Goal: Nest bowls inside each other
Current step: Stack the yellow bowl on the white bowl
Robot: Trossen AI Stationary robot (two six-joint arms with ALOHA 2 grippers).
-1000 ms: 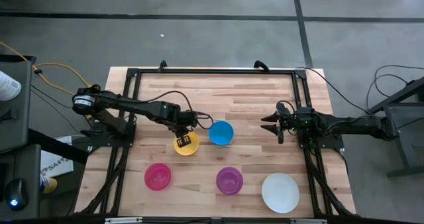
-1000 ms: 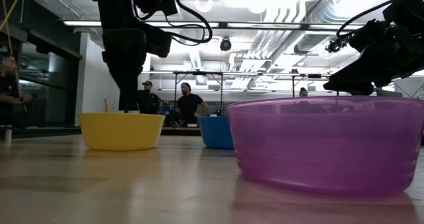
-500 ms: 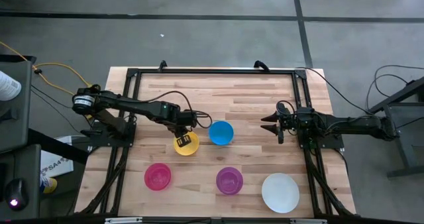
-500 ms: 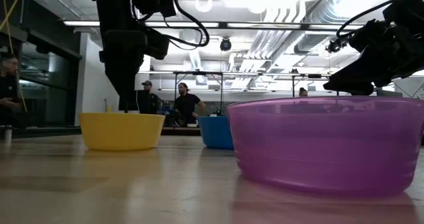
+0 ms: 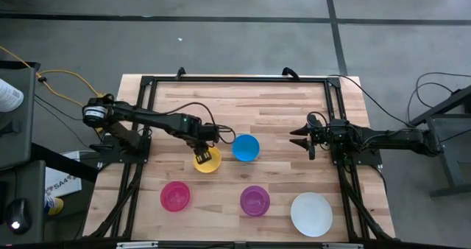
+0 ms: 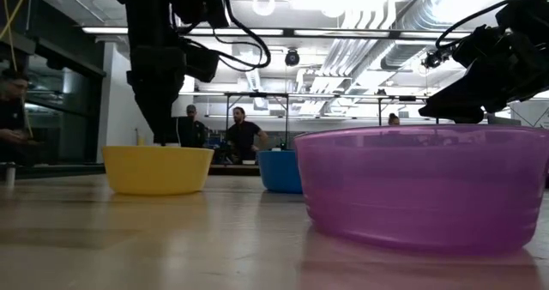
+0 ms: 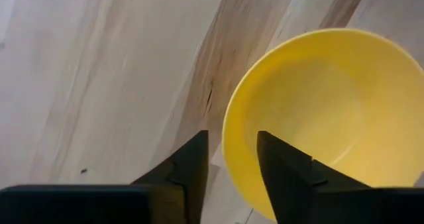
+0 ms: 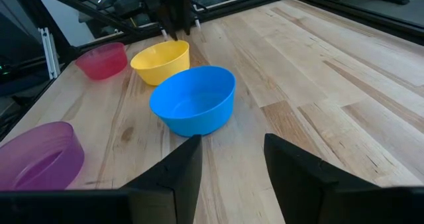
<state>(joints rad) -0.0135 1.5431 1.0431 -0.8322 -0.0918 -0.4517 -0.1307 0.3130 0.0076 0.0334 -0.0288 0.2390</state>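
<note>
Left gripper (image 7: pixel 230 159) straddles the yellow bowl's (image 5: pixel 207 160) rim mid-table, fingers apart, not pinching. Blue bowl (image 5: pixel 246 147) sits just beside. Right gripper (image 5: pixel 300 136), open, waits near the right edge.

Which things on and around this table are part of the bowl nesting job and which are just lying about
Part of the job:
yellow bowl, at the left gripper
blue bowl
pink bowl
purple bowl
white bowl
right gripper, waiting near the right edge

Lying about:
yellow cable off the table
white bottle at left
</note>
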